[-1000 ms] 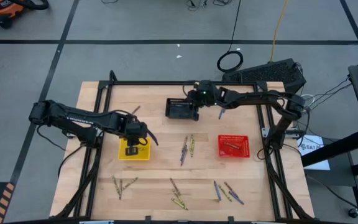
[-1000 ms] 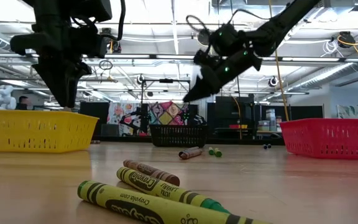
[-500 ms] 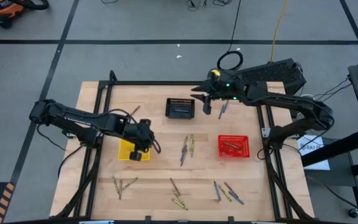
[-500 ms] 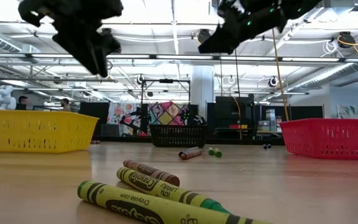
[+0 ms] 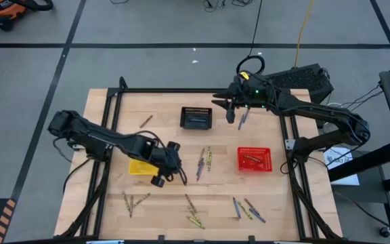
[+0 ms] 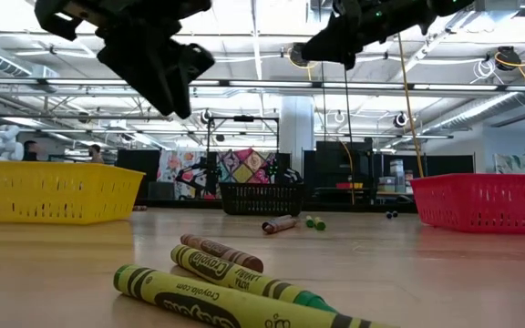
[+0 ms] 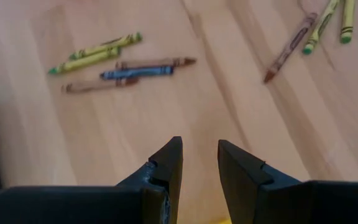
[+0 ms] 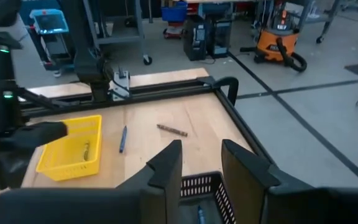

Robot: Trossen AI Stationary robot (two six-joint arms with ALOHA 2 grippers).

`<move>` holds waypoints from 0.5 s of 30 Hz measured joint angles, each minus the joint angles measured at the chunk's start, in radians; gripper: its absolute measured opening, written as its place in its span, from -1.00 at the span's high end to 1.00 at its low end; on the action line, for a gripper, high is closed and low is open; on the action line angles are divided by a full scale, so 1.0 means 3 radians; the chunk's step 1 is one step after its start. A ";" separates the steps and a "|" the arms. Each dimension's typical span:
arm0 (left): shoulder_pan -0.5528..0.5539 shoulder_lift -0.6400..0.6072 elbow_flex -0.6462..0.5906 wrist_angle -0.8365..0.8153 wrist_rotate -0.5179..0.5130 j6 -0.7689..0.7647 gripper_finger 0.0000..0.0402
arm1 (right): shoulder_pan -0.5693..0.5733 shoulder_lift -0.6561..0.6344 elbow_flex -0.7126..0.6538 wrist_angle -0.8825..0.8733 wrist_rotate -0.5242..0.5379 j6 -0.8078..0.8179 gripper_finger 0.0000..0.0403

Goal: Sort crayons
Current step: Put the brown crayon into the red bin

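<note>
"Crayola" on green crayon [image 6: 226, 304] wrappers, low view.

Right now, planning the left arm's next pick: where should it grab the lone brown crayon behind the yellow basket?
Grip the brown crayon at mid-length, straight down from above, jaws turned to close across its thin width. It lies flat and diagonal on the bare table, nothing touching it, so the top is likely easiest.

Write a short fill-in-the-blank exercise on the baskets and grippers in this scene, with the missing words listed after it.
1. The small red mesh basket holds one ____.
2. The left gripper hovers beside the small ____ mesh basket.
3. The right gripper hangs just right of the small ____ mesh basket.
4. Both grippers hold ____.

Missing words: crayon; yellow; black; nothing
</note>
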State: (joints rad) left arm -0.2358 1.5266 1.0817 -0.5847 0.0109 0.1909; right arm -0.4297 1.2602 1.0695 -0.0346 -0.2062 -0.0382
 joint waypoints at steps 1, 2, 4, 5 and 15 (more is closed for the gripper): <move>-0.0020 0.0068 0.0067 -0.0003 0.0000 0.0001 0.50 | 0.0000 0.0000 0.0000 -0.0023 0.0001 0.0000 0.50; -0.0041 0.0128 0.0123 0.0014 0.0000 0.0002 0.50 | 0.0000 0.0000 -0.0001 -0.0029 0.0000 0.0001 0.50; -0.0086 0.0234 0.0205 0.0001 0.0000 0.0002 0.50 | 0.0000 0.0000 0.0000 -0.0024 0.0000 -0.0002 0.50; -0.0107 0.0288 0.0244 -0.0010 0.0000 0.0005 0.50 | 0.0000 -0.0001 0.0000 -0.0025 0.0000 -0.0003 0.50; -0.0245 0.0572 0.0403 0.0001 0.0075 0.0179 0.50 | 0.0000 -0.0228 -0.0001 -0.0418 0.0003 -0.0010 0.50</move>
State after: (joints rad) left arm -0.3092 1.6982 1.2026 -0.5844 0.0334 0.2445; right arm -0.4297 1.1918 1.0691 -0.1598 -0.2052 -0.0413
